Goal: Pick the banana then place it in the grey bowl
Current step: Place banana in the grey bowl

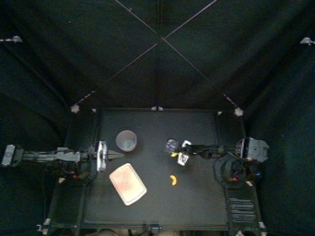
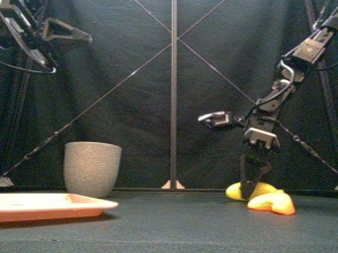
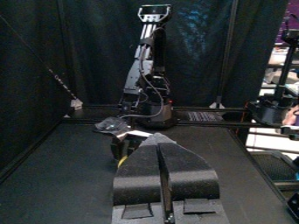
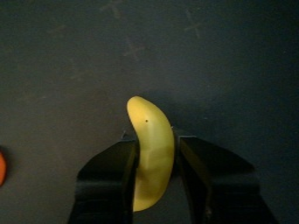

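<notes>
While the left gripper point(image 3: 162, 149) rests pinched together at the left of the table point(image 2: 158, 225), the banana point(image 4: 149, 144) lies right of centre. Its long axis runs along the right gripper point(image 2: 251, 180), tip away from the wrist, with the jaws narrowed and pressing both flanks.

One each: banana point(image 4: 149, 153), cup point(image 2: 93, 168), tray point(image 2: 53, 206), orange toy point(image 2: 275, 205).
</notes>
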